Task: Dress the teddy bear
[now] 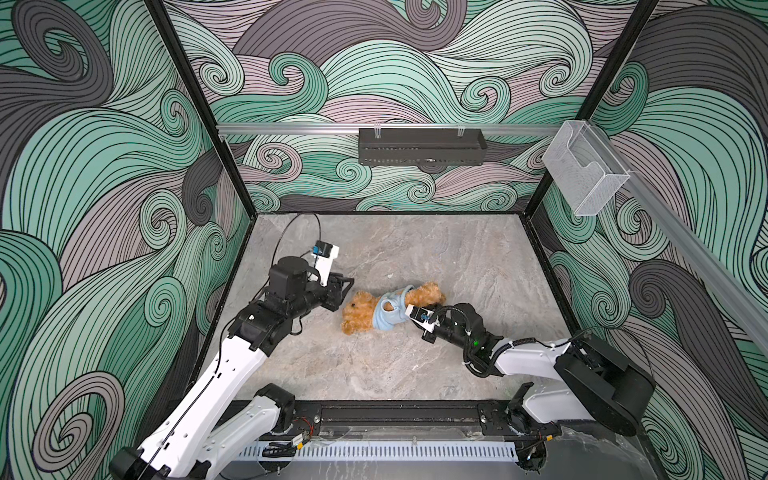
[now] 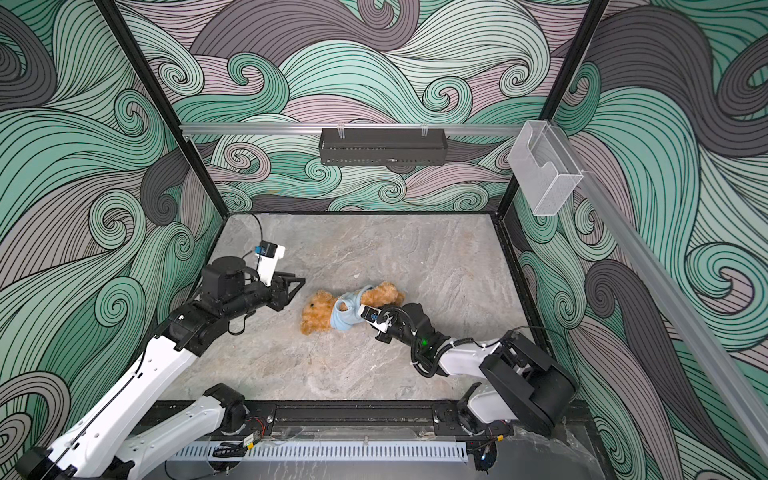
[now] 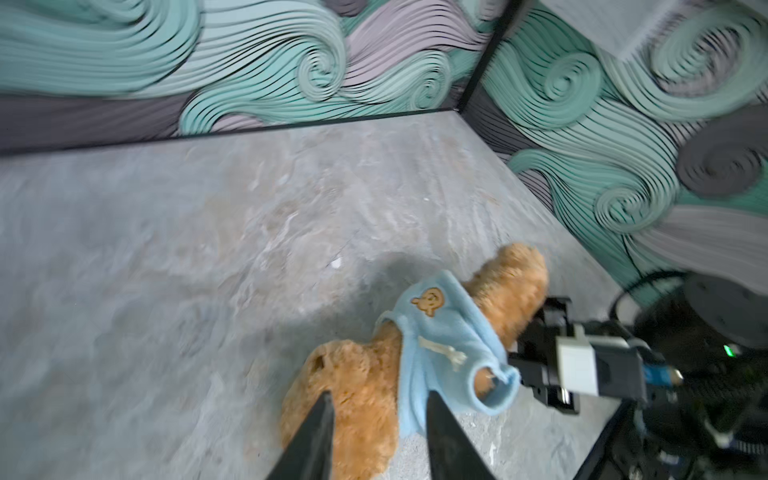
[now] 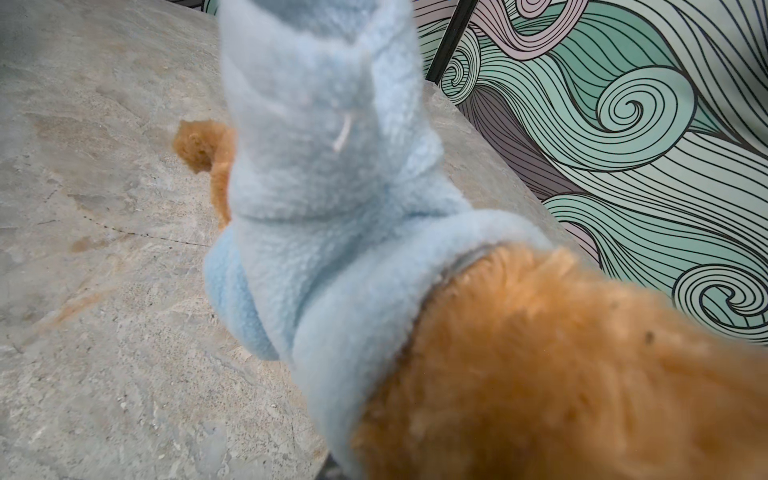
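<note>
The teddy bear (image 1: 358,312) (image 2: 319,311) lies on its side near the middle of the marble-look tabletop (image 1: 415,257). In both top views its head points to about 8 o'clock and its legs to about 2 o'clock. A light blue shirt (image 1: 388,316) (image 3: 440,345) wraps its torso, and brown fur shows inside one sleeve opening. The only clear marking on the shirt is a brown bear-face patch (image 3: 428,301). Something thin and pale shows lower down, and any print on it is too small to read. The left gripper (image 1: 348,286) (image 3: 380,399) hovers at 10 o'clock of the bear's head, close but apart from it. Its fingers are spread with nothing between them. The right gripper (image 1: 406,309) (image 3: 530,345) reaches in from 4 o'clock and presses against the shirt's hem and the bear's leg. Its jaws are hidden, so I cannot tell whether they have closed on the fabric or the fur. The right wrist view is filled by blue fleece and fur.
</note>
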### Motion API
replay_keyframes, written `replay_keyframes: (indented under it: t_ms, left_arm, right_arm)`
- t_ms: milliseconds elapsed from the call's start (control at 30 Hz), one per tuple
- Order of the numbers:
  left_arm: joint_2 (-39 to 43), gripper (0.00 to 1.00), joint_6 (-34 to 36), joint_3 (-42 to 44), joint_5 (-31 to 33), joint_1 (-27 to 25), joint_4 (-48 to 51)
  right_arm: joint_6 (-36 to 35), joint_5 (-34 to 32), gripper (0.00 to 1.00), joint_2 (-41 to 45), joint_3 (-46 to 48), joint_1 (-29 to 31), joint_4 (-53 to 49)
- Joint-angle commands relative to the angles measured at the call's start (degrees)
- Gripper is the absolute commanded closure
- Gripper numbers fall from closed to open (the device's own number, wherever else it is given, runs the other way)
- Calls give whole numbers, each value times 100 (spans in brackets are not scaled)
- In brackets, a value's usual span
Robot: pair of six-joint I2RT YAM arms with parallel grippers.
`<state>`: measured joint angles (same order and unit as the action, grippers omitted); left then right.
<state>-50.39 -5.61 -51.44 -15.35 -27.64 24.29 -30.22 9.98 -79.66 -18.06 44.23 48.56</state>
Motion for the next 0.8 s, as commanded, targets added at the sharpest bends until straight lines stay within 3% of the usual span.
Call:
replay_keyframes:
  t_ms: [0,300,767]
  left_arm:
    - [-151,74,1498,65,-459,-554,-254]
    - [-1279,81,3075,-582,-178,-1383,574]
    - [-2105,89,3706,-1088,-36,-1517,1153]
  right_arm:
    - [-49,-73,86,3,-48,59,187]
    - [-25,-101,87,38,-57,64,105]
    - [-37,-167,88,90,-48,69,58]
